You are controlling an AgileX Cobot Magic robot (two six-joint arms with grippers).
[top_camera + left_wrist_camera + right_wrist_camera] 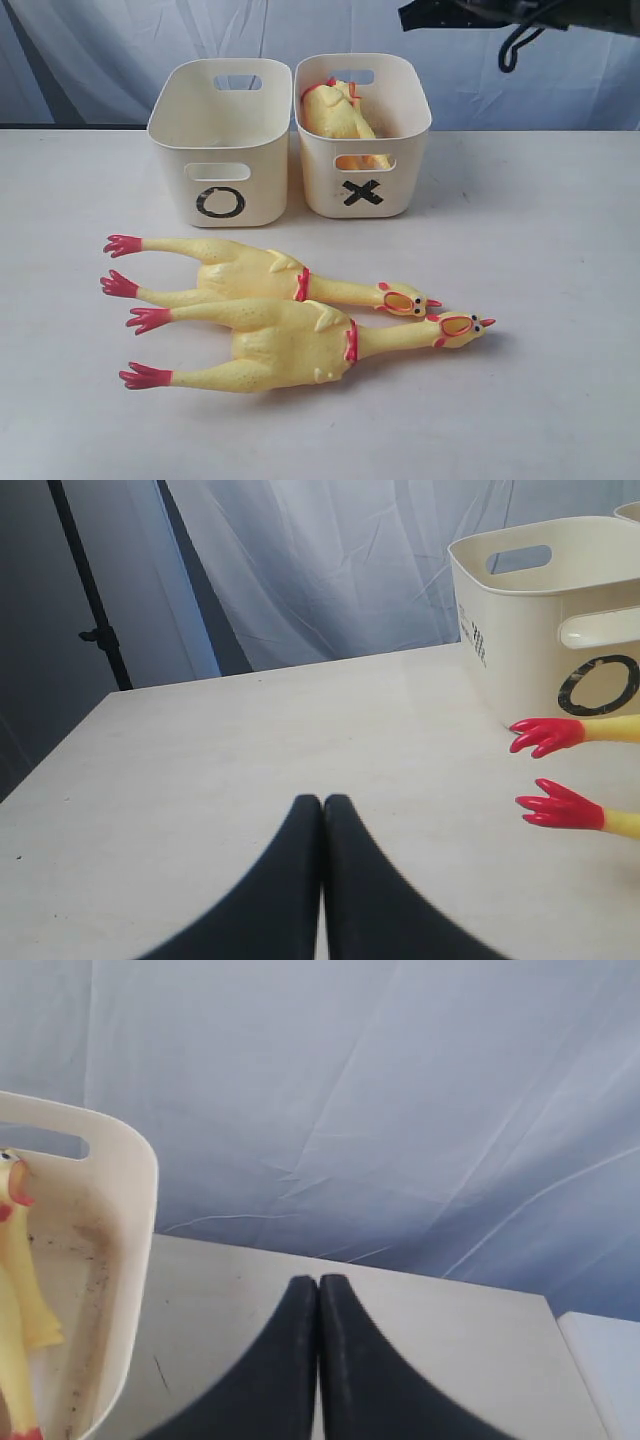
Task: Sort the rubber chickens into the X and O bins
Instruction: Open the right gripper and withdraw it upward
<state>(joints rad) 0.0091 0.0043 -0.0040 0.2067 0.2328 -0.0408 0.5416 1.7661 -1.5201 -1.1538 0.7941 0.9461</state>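
Wrist views are showing left hand [322, 804] and right hand [318, 1284] sitting fully closed, empty. Exterior alone is showing the X on the smooth X bin [398, 178] holding a glossy small chicken [338, 118].

Bright, even light washes the pale table [560, 300] in the exterior view (a touch soft in detail); the two rubber chickens [290, 330] lying there throw only faint, short shadows on their near side; the white curtain [400, 1110] reads bluish in the wrist views; the left gripper [321, 802] shows dark fingers [270, 900] blurred close to the lens; the area by the black stand [95, 610] falls dim.
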